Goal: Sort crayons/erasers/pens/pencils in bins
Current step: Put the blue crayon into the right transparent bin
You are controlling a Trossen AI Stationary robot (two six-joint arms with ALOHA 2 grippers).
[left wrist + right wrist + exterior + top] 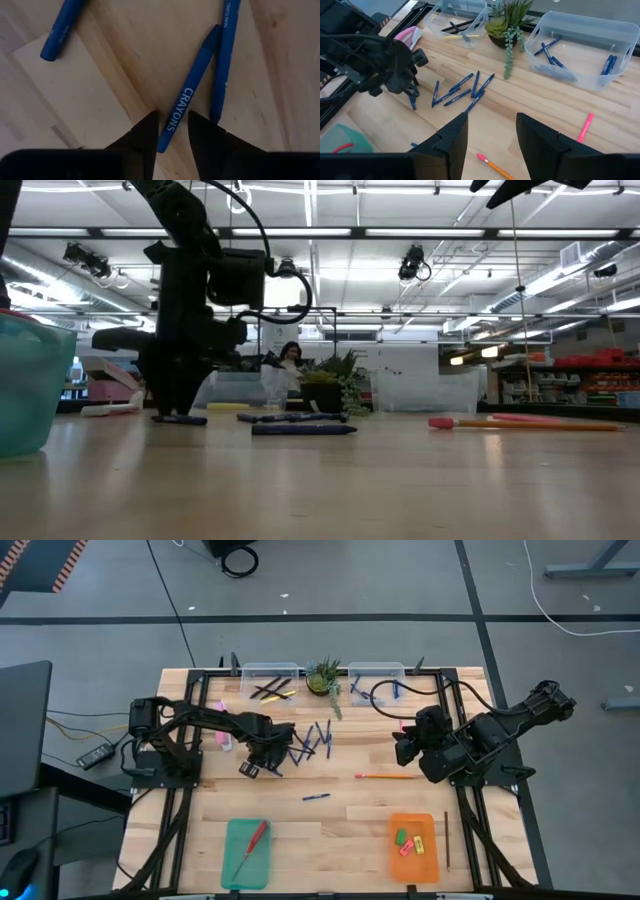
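Several blue crayons [310, 743] lie scattered on the wooden table; the task's crayons are these. My left gripper [172, 117] points straight down over the leftmost of them. Its open fingers straddle one end of a blue crayon [192, 80] printed CRAYONS, which lies flat on the table. My right gripper [492, 120] hangs open above the table's right side, holding nothing. The left clear bin [270, 675] holds dark and yellow pencils, and the right clear bin [378, 675] holds blue sticks. Erasers [410, 842] lie in the orange tray [428, 825]. My left gripper comes from above with one finger [147, 132] on each side of the crayon's end [165, 137], across its length. A narrow gap shows on one side; I cannot tell whether the other finger touches. The crayon lies flat on the table.
A potted plant [325, 680] stands between the clear bins. A teal tray [235, 865] at the near left holds a red-handled tool. An orange pencil [388, 777], a lone blue crayon [316, 797], a dark pencil [447, 840] and a pink box [224, 738] lie about.
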